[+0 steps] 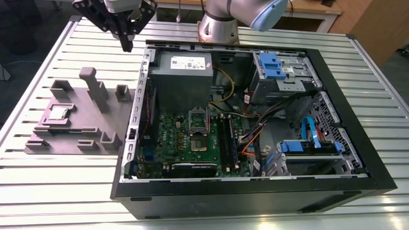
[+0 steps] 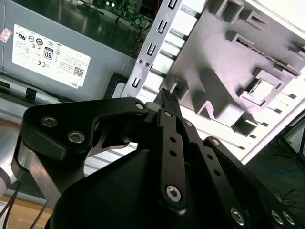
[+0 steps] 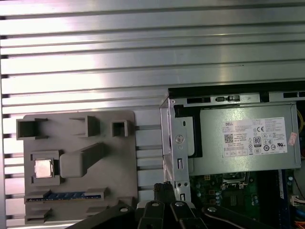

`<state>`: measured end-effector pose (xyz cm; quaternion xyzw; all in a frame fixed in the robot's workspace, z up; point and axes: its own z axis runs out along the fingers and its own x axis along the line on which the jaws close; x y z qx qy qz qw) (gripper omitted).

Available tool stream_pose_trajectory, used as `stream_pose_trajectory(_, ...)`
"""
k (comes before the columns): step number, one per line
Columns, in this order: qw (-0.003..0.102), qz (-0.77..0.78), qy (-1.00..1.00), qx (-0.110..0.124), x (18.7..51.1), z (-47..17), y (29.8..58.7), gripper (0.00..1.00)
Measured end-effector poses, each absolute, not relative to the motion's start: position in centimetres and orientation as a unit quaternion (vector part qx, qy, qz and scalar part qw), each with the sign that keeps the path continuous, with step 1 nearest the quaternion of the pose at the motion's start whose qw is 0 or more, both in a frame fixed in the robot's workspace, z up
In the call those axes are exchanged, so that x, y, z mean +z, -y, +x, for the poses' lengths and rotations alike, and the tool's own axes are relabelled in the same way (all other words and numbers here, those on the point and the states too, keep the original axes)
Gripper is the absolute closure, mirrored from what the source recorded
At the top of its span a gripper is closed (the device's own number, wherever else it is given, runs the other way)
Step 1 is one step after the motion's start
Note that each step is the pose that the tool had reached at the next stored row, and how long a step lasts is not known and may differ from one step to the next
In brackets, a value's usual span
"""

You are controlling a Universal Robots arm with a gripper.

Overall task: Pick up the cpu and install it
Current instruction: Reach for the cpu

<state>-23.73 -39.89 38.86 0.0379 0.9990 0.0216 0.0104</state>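
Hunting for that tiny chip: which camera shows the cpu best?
The first wrist view: the cpu lies square-on in its grey fixture. The exterior view shows it slanted; in the second wrist view, unclear.

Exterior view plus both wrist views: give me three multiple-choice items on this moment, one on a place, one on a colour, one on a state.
1. Where is the cpu?
A. in the motherboard socket
B. on the grey fixture
C. on the bare table

2. What colour are the drive brackets inside the case?
A. blue
B. red
C. yellow

3. What does the gripper hold?
A. the cpu
B. a cable
C. nothing

Answers:
1. B: the cpu lies in a pocket of the grey fixture, at the exterior view's left of the case.
2. A: the brackets are plainly blue.
3. C: the gripper hangs near a corner of the case, shut and empty, with the cpu apart from it on the fixture.
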Motion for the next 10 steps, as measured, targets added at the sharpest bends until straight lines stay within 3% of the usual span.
stream_pose_trajectory(10,0.010,0.038,-0.999,0.022,38.86,-23.89,39.89,0.90)
